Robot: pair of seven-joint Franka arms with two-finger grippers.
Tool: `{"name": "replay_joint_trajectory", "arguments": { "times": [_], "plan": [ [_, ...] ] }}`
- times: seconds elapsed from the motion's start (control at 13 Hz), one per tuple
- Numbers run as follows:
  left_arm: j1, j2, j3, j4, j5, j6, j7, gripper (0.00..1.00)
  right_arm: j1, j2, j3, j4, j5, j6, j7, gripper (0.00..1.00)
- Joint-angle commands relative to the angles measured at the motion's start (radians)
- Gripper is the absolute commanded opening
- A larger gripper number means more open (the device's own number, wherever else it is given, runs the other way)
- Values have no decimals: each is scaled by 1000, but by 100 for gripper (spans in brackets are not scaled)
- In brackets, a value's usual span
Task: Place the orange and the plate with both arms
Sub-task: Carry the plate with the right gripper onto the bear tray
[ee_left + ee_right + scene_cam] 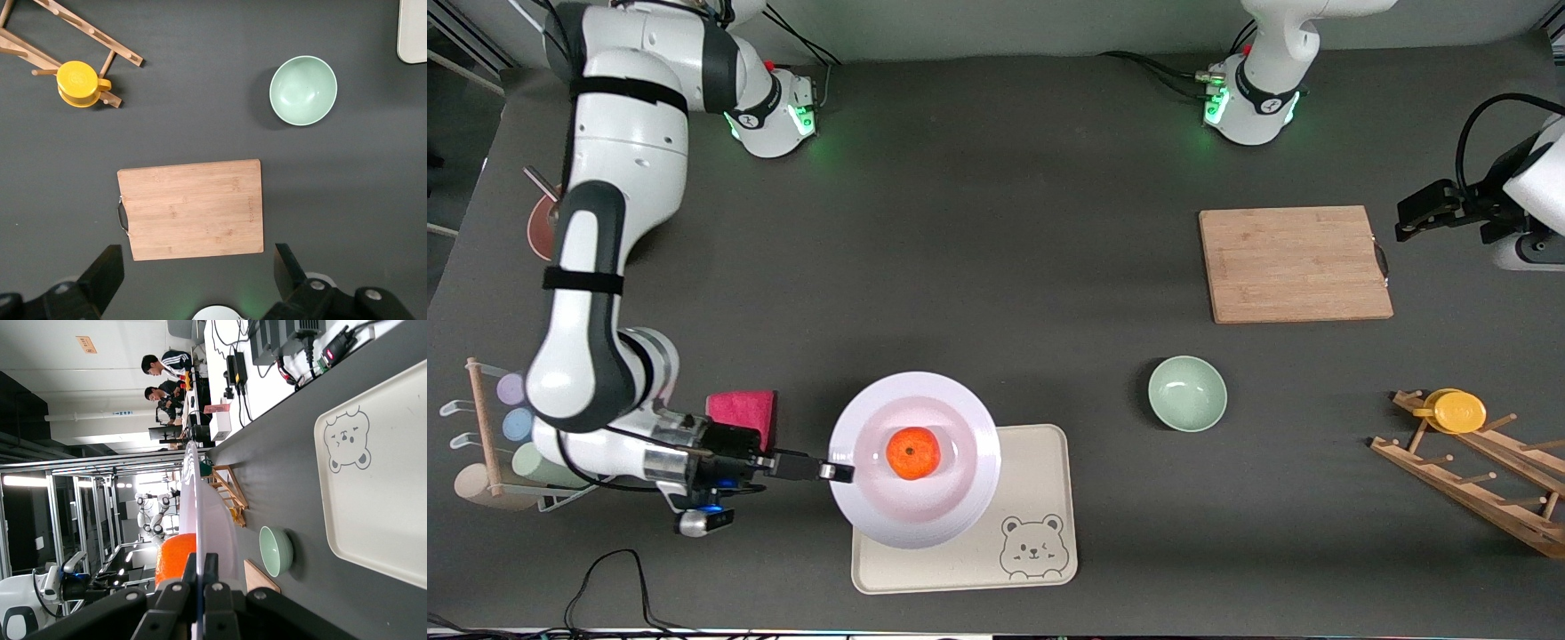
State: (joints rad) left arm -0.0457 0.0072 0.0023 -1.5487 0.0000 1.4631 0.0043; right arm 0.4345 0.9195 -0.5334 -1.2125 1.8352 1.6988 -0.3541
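The pale lavender-white plate (pixel 914 458) carries the orange (pixel 912 452) at its middle. My right gripper (pixel 838 472) is shut on the plate's rim at the side toward the right arm's end and holds the plate level over a corner of the cream bear tray (pixel 1032 498). In the right wrist view the fingers (pixel 211 565) pinch the thin plate edge (pixel 213 513), with the orange (pixel 175 557) just past them. My left gripper (pixel 1414 218) waits open and empty over the table beside the cutting board, its fingers (pixel 107 267) wide apart.
A wooden cutting board (pixel 1294 264) and a mint-green bowl (pixel 1187 393) lie toward the left arm's end. A wooden rack (pixel 1485 480) there holds a yellow cup (pixel 1458 411). A pink cloth (pixel 743 407) and a cup stand (pixel 489 436) sit by the right arm.
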Motion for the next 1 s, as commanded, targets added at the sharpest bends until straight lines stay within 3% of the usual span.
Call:
{"name": "replay_joint_trajectory", "arguments": {
  "times": [0.0, 0.23, 0.62, 0.77, 0.93],
  "plan": [
    [3, -4, 1, 2, -12, -10, 14, 100, -57, 123, 79, 160, 39, 63, -23, 0],
    [4, -4, -1, 2, -12, -10, 16, 100, -59, 170, 179, 168, 39, 209, -120, 0],
    [4, -4, 1, 1, -12, -10, 16, 100, -89, 268, 213, 195, 41, 213, -239, 0],
    [4, -4, -1, 1, -12, -10, 16, 100, -126, 309, 275, 220, 41, 216, -313, 0],
    [4, -4, -1, -1, -12, -10, 14, 100, -154, 332, 294, 238, 41, 222, -354, 0]
  ]
}}
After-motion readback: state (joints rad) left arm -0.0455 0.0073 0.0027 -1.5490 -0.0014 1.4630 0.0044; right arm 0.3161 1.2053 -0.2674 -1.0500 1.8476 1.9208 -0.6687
